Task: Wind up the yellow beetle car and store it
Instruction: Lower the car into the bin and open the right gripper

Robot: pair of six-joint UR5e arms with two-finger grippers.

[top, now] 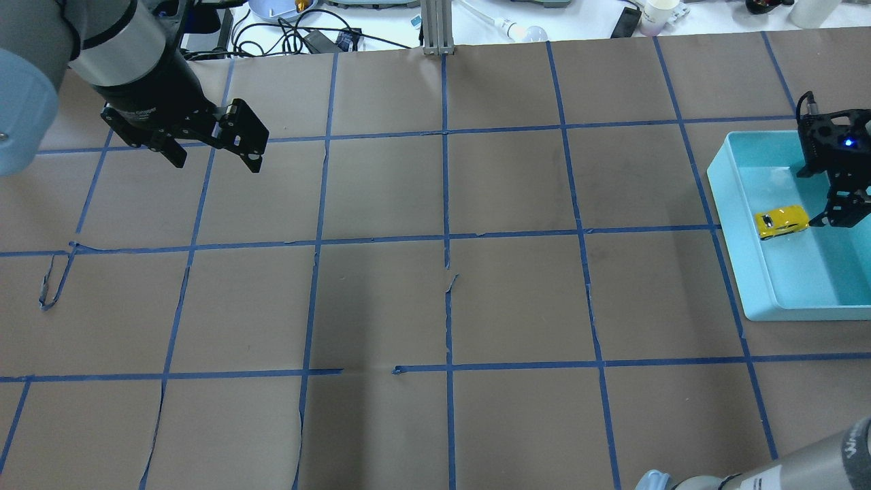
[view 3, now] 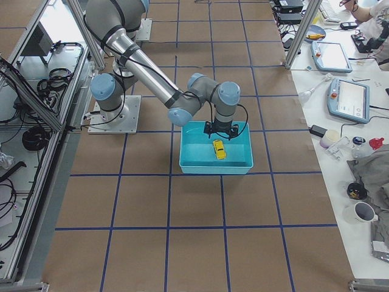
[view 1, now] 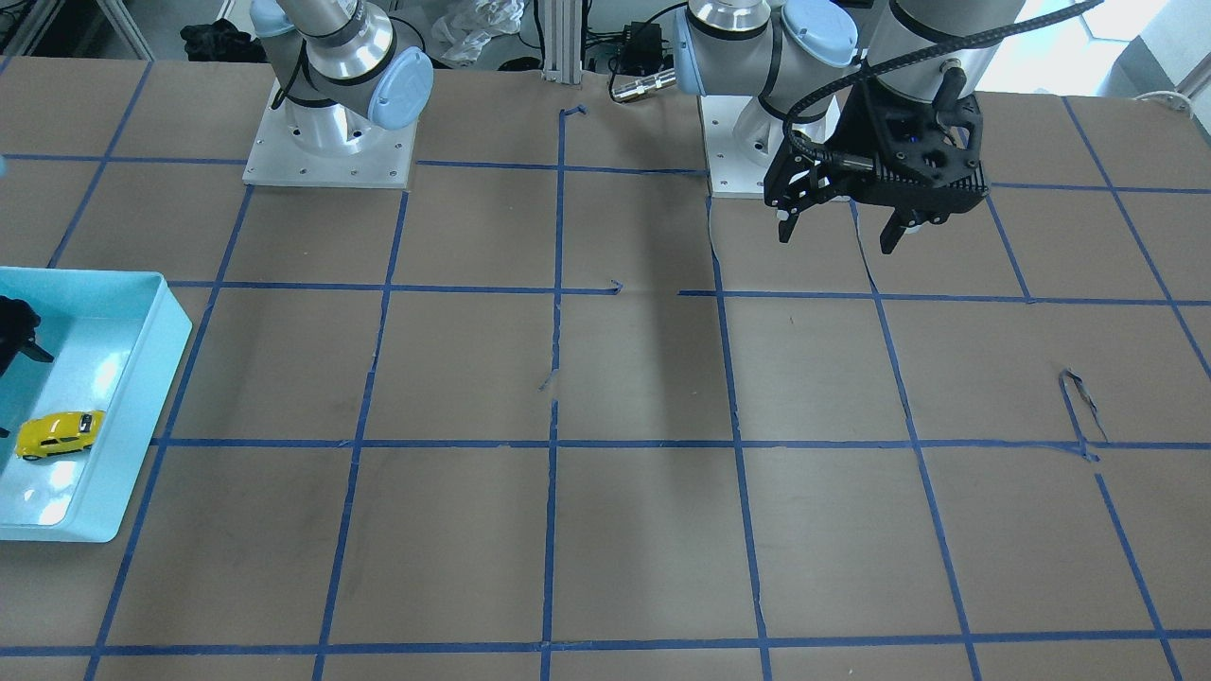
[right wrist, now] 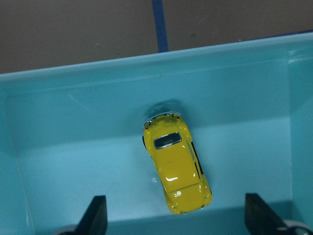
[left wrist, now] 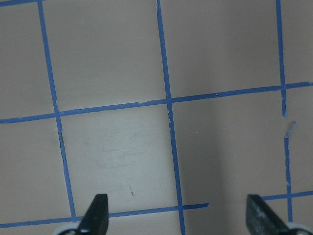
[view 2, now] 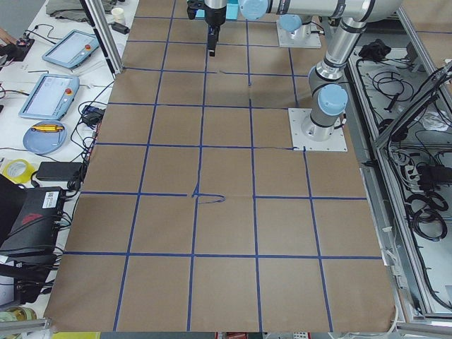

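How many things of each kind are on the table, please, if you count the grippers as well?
Car: 1
Tray: 1
Grippers: 2 (left gripper, right gripper)
Total: 4

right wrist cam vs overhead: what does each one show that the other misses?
Right wrist only: the car close up, with its dark window, and the right gripper with its fingertips spread wide either side of the car, not touching it. Overhead only: the left gripper, open above the table, far from the tray. Both: the yellow car on the tray floor, free of the right gripper.
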